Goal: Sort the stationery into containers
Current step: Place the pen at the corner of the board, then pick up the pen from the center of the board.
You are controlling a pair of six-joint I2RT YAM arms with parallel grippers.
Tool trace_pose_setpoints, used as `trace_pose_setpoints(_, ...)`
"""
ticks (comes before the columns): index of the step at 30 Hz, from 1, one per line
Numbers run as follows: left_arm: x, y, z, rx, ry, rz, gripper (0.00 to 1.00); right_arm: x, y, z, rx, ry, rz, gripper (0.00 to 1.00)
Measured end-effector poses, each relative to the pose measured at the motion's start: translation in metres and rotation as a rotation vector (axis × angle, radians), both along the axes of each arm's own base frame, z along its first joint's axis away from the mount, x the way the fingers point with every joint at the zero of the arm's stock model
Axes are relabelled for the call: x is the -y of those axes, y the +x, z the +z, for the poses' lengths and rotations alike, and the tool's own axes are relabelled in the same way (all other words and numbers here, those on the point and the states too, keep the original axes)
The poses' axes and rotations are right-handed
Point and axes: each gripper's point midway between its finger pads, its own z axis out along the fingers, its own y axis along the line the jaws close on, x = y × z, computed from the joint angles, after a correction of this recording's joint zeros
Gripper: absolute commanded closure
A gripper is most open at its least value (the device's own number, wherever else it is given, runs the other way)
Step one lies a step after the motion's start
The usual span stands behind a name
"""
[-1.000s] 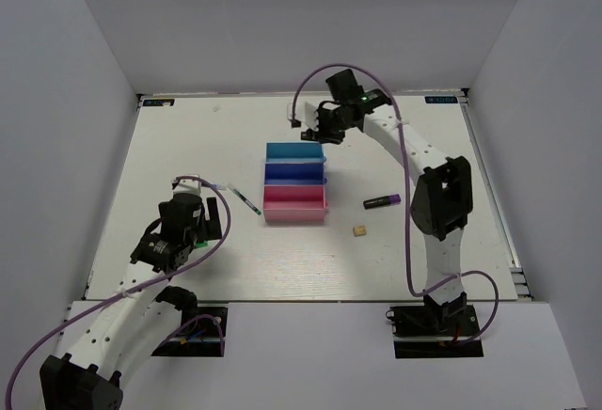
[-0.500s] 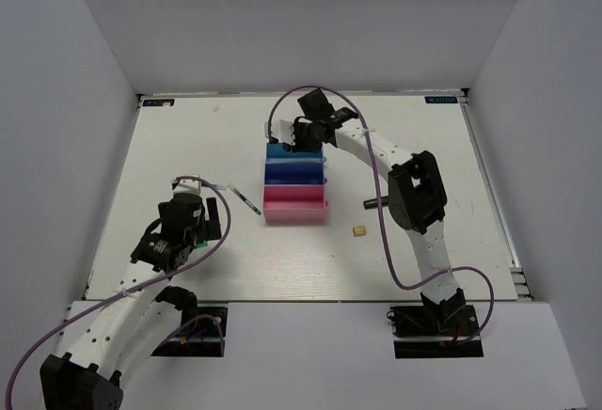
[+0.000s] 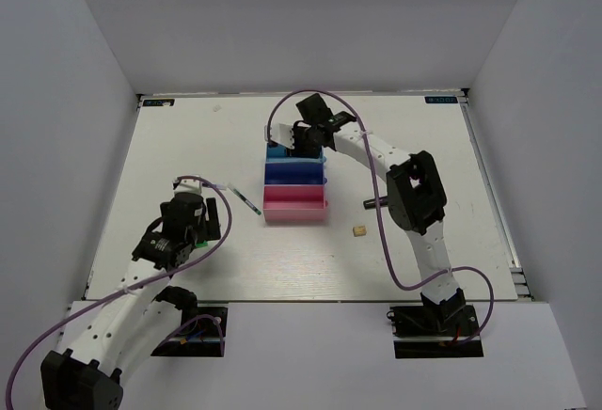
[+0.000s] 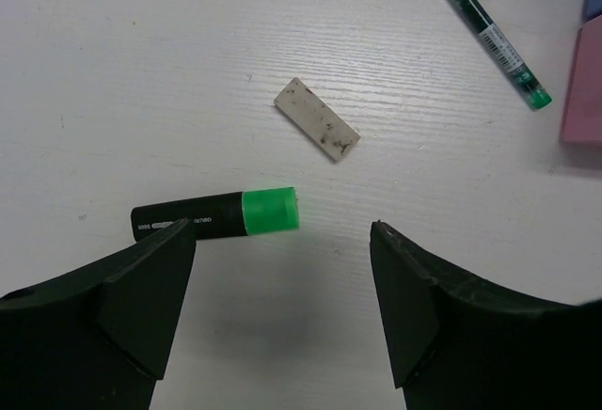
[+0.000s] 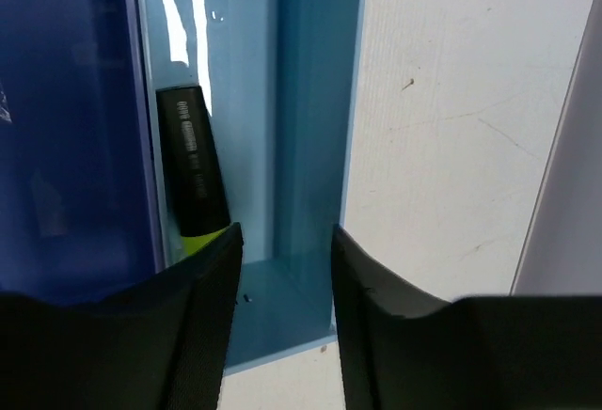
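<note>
My right gripper is open and empty, low over the teal tray. A black marker with a yellow cap lies in that tray, clear of the fingers. In the top view this gripper hangs over the teal tray, behind the blue tray and the pink tray. My left gripper is open above the table. A black marker with a green cap lies just ahead of its left finger. A thin green pen lies near the pink tray.
A small dirty white eraser lies ahead of the left gripper. A tan cube sits right of the pink tray. A dark marker shows beside the right arm, its cap end hidden. The pen lies left of the trays.
My right gripper swung left from behind the trays to over the teal tray. The right arm now hides the cap end of the purple-capped marker. The left arm barely moved.
</note>
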Motion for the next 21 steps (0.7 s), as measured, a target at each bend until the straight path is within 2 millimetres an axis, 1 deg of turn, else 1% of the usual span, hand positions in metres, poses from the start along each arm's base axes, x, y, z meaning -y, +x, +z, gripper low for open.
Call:
trace_pose_setpoints(1, 0.0, 0.0, -0.001, -0.002, 0.001, 0.0, 0.22, 0.0, -0.001, 0.0, -0.007, 0.004, -0.009, 0.84)
trace_pose_setpoints(2, 0.0, 0.0, -0.002, -0.007, 0.004, -0.001, 0.31, 0.001, -0.002, 0.001, -0.012, 0.01, -0.017, 0.93)
trace_pose_setpoints(3, -0.001, 0.0, -0.003, -0.013, 0.003, 0.004, 0.54, 0.002, -0.005, 0.003, -0.026, 0.02, -0.035, 1.0)
trace_pose_setpoints(4, -0.001, 0.001, -0.005, -0.021, -0.002, 0.011, 0.69, 0.003, -0.007, 0.008, -0.034, 0.033, -0.048, 1.0)
trace_pose_setpoints(5, -0.002, 0.001, -0.007, -0.032, -0.004, 0.017, 0.81, 0.006, -0.013, 0.013, -0.049, 0.048, -0.067, 1.0)
trace_pose_setpoints(6, -0.004, 0.001, -0.009, -0.045, -0.008, 0.029, 0.96, 0.01, -0.02, 0.02, -0.065, 0.064, -0.081, 1.0)
trace_pose_setpoints(7, -0.005, 0.002, -0.012, -0.057, -0.019, 0.047, 0.98, 0.015, -0.025, 0.029, -0.069, 0.076, -0.09, 0.93)
trace_pose_setpoints(8, -0.007, 0.002, -0.013, -0.071, -0.024, 0.06, 0.98, 0.021, -0.032, 0.04, -0.071, 0.096, -0.105, 0.81)
trace_pose_setpoints(9, -0.008, 0.003, -0.015, -0.087, -0.036, 0.073, 0.91, 0.029, -0.04, 0.052, -0.072, 0.117, -0.117, 0.68)
trace_pose_setpoints(10, -0.008, 0.005, -0.016, -0.1, -0.054, 0.091, 0.84, 0.039, -0.047, 0.064, -0.068, 0.133, -0.128, 0.59)
trace_pose_setpoints(11, -0.009, 0.007, -0.017, -0.114, -0.071, 0.109, 0.74, 0.051, -0.054, 0.077, -0.06, 0.15, -0.143, 0.49)
trace_pose_setpoints(12, -0.01, 0.009, -0.018, -0.131, -0.092, 0.13, 0.51, 0.063, -0.059, 0.089, -0.045, 0.163, -0.157, 0.46)
trace_pose_setpoints(13, -0.009, 0.012, -0.018, -0.14, -0.115, 0.152, 0.43, 0.077, -0.063, 0.097, -0.034, 0.166, -0.169, 0.44)
trace_pose_setpoints(14, -0.01, 0.017, -0.018, -0.16, -0.126, 0.169, 0.38, 0.09, -0.068, 0.103, -0.027, 0.167, -0.181, 0.44)
trace_pose_setpoints(15, -0.01, 0.022, -0.018, -0.178, -0.143, 0.194, 0.29, 0.107, -0.071, 0.104, -0.023, 0.157, -0.194, 0.43)
trace_pose_setpoints(16, -0.011, 0.027, -0.018, -0.189, -0.154, 0.21, 0.26, 0.124, -0.076, 0.101, -0.034, 0.142, -0.202, 0.43)
trace_pose_setpoints(18, -0.008, 0.035, -0.018, -0.216, -0.18, 0.234, 0.25, 0.16, -0.087, 0.084, -0.066, 0.091, -0.202, 0.41)
trace_pose_setpoints(20, -0.005, 0.039, -0.019, -0.232, -0.195, 0.242, 0.23, 0.197, -0.108, 0.053, -0.133, 0.021, -0.173, 0.41)
trace_pose_setpoints(21, -0.004, 0.039, -0.02, -0.239, -0.204, 0.243, 0.23, 0.213, -0.123, 0.035, -0.174, -0.011, -0.156, 0.41)
